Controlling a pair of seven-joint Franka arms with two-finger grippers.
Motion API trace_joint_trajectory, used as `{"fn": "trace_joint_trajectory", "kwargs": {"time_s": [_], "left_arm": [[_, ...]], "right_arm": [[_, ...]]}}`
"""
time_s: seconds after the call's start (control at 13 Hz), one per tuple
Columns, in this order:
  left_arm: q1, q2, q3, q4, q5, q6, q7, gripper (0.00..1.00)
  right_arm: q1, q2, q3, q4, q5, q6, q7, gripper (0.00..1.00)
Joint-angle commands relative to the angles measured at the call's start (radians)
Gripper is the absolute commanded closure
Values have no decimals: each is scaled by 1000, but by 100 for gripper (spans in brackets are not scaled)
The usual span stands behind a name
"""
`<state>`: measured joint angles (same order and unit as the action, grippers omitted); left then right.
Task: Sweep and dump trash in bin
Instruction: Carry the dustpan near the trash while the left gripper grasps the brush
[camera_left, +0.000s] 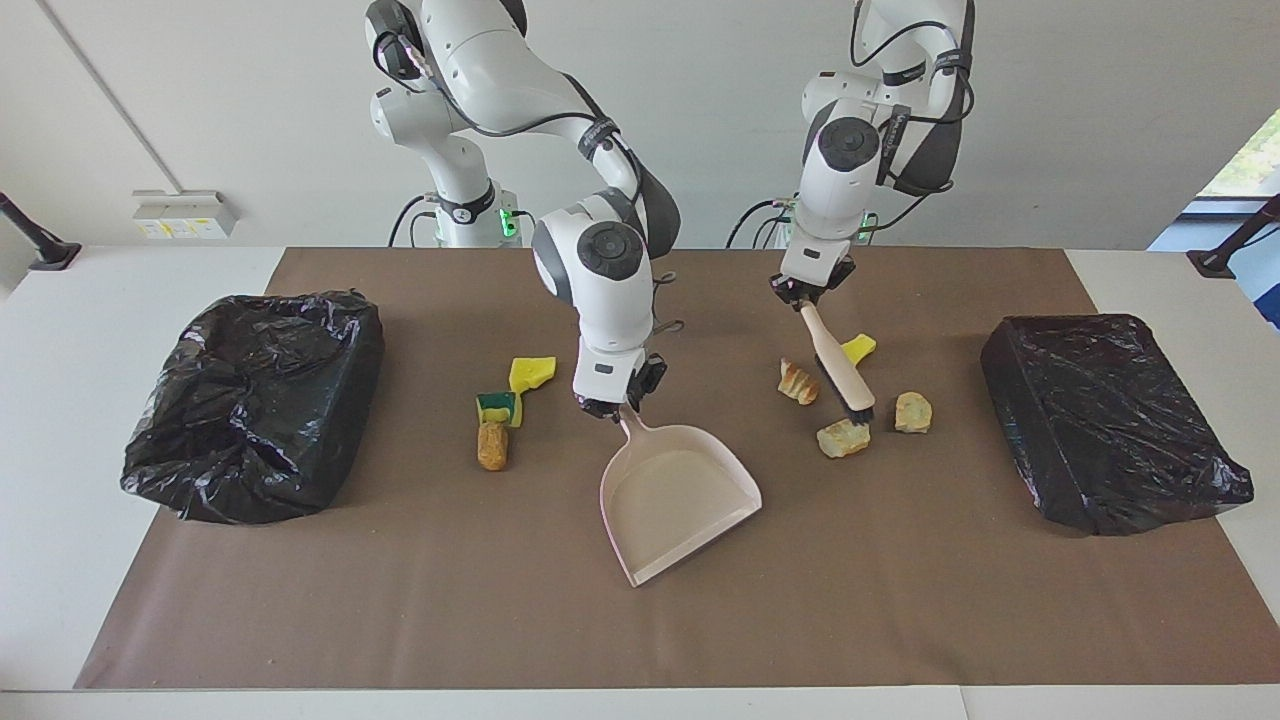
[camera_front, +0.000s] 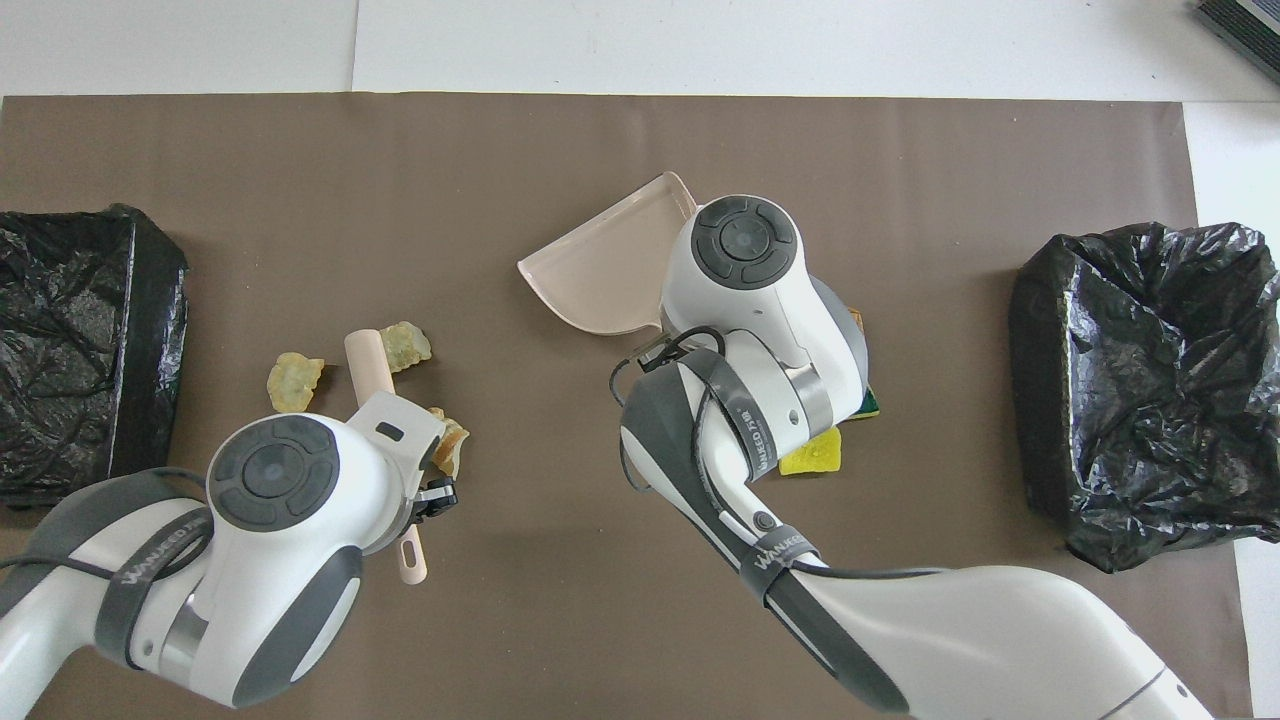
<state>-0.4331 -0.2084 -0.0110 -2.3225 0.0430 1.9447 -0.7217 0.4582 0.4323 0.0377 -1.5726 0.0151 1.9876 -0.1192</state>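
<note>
So far nothing is swept: the trash (camera_left: 843, 437) lies scattered on the table (camera_left: 900, 600), the dustpan (camera_left: 680, 500) empty. The dustpan handle is clenched in the right gripper (camera_left: 612, 408), a brush (camera_left: 838, 368) in the left gripper (camera_left: 806, 296); the bin (camera_left: 250, 400) waits unfilled.

Brown paper mat (camera_left: 900, 600) over the white table (camera_left: 80, 400), flat black-wrapped box (camera_left: 1110, 420) (left arm's end)

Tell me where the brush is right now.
The brush hangs from the left gripper, shut on its handle, bristles down among the four scraps toward the left arm's end, just above a tan chunk.
</note>
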Motion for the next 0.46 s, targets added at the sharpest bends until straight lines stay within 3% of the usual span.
{"fn": "trace_joint_trajectory", "kwargs": {"time_s": [0.0,0.23,0.39], "left_arm": [[94,-61,-15,-49,38,-43,8,100],[171,-123,-15,-141,72,-23,36,100],[185,-141,-17,-204,72,-18,36,100]], "right_arm": [[-42,-186,7,-153,-4,-50,-269,100],[-35,-320,7,-283,-4,-107,-491,100],[-13,-355,8,-349,8,-87,-645,100]]}}
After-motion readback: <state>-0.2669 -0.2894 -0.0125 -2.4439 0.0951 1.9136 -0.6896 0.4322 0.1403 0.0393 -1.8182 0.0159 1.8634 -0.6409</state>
